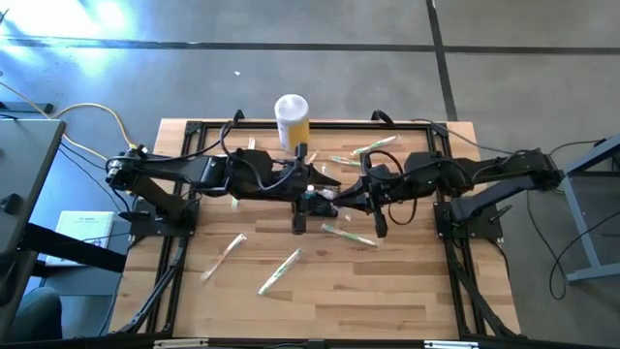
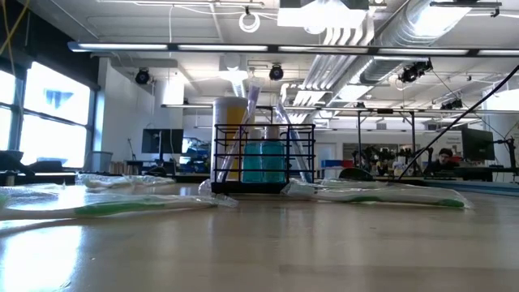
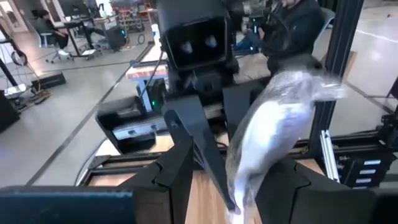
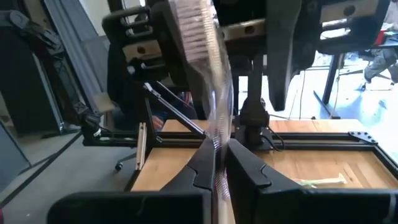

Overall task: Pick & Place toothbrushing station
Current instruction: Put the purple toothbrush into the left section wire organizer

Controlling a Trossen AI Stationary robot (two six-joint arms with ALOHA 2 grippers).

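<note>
The black wire-mesh basket (image 2: 263, 158) stands on its base on the table with teal cups and wrapped toothbrushes upright in it. In the high view it (image 1: 303, 155) is mostly hidden by the arms, just in front of the yellow-and-white canister (image 1: 292, 118). My left gripper (image 1: 320, 192) and right gripper (image 1: 341, 202) meet at mid-table, near the basket. Both have the same clear-wrapped toothbrush between their fingers. Neither gripper shows in the low view. My left gripper has the wrapped toothbrush's upper part between its two fingers (image 3: 177, 177), which stand somewhat apart. They do not grip it yet. The toothbrush rises out of the fingers, clear of the table. My right gripper pinches the same wrapped toothbrush low on its handle (image 4: 216, 163) between its two closed fingers (image 4: 249, 171). The bristle end (image 4: 193, 28) stands up out of the fingers, clear of the table.
Several wrapped toothbrushes lie loose on the wooden table: near the front left (image 1: 225, 255), front middle (image 1: 279, 271), below the right gripper (image 1: 349, 235) and at the back (image 1: 373, 147). A black frame (image 1: 184, 233) borders the table. People sit in the room beyond (image 2: 442, 158).
</note>
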